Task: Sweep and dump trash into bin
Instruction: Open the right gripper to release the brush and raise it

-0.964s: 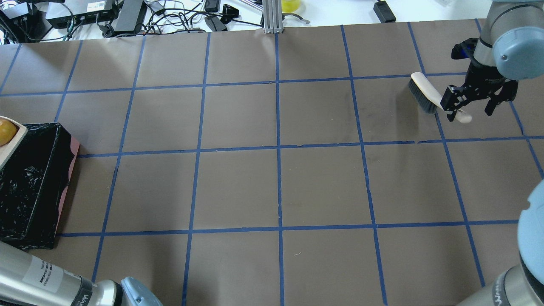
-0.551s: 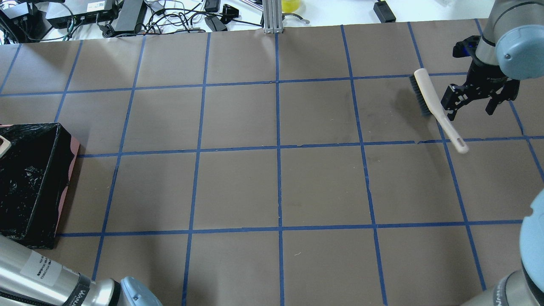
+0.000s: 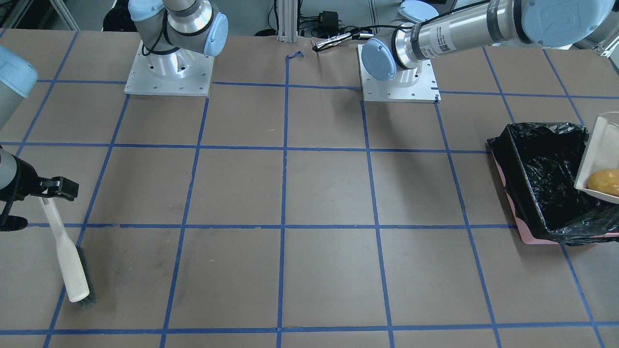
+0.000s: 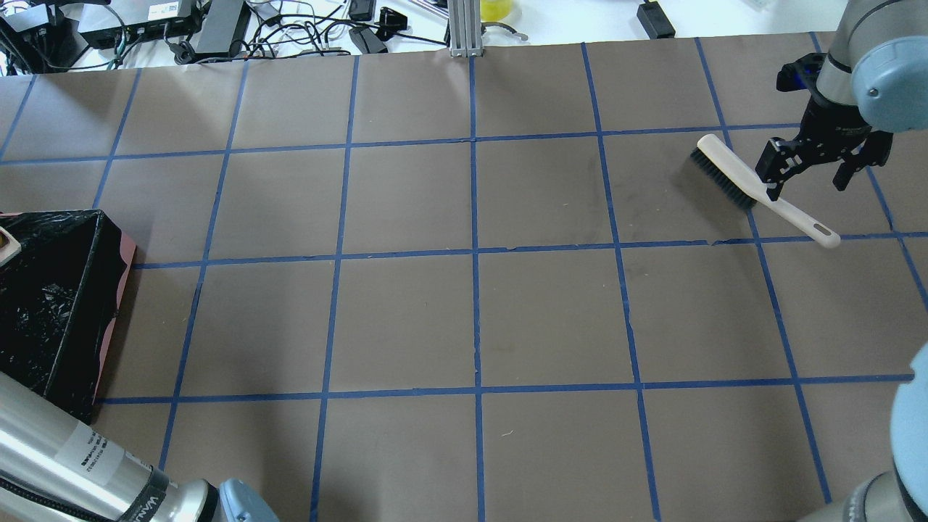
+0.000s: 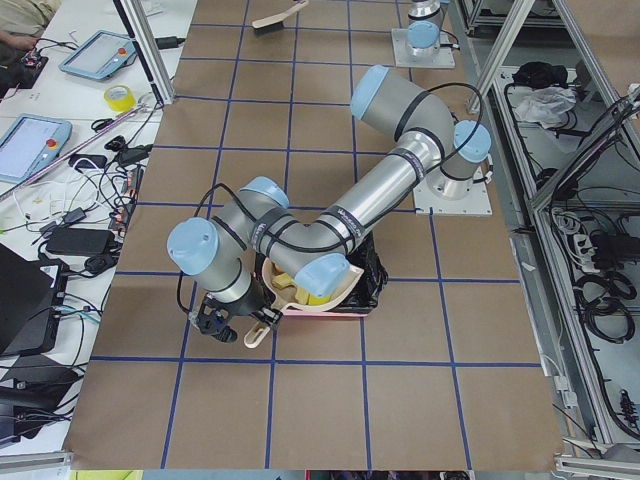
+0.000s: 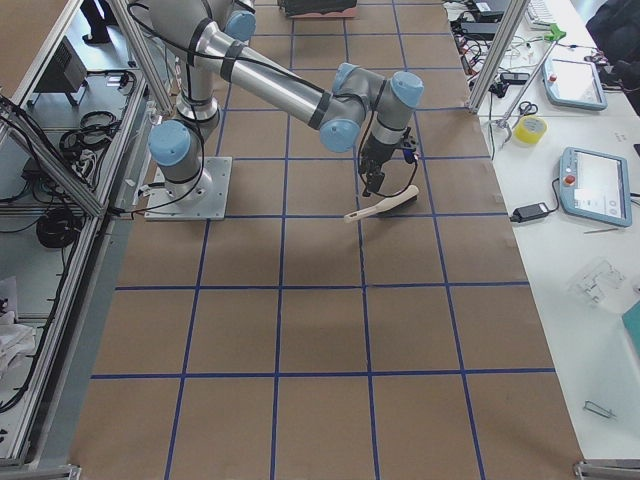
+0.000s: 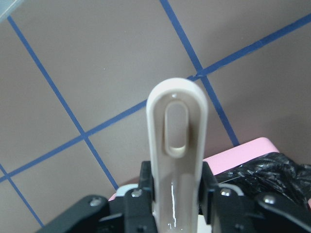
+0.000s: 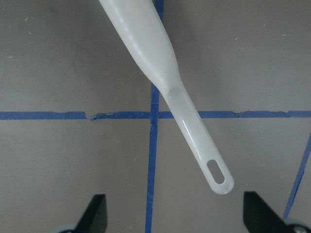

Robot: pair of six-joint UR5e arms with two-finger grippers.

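While gripping the dustpan (image 3: 592, 154) by the handle in the left pincer (image 7: 176, 180), holds the lump (image 3: 604, 180) over the bin (image 3: 541, 129).

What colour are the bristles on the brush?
Dark grey, nearly black bristles, clearest in the overhead view.

place: robotics lab | evidence: grid-taped table (image 4: 406, 319), teach pendants (image 6: 597, 186), cable clutter (image 4: 279, 32), aluminium framing (image 4: 464, 29)

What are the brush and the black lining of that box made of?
Brush: smooth cream plastic handle, it seems, with dark bristles, probably synthetic. Bin lining: thin glossy black plastic film, judging by its crinkles and glints.
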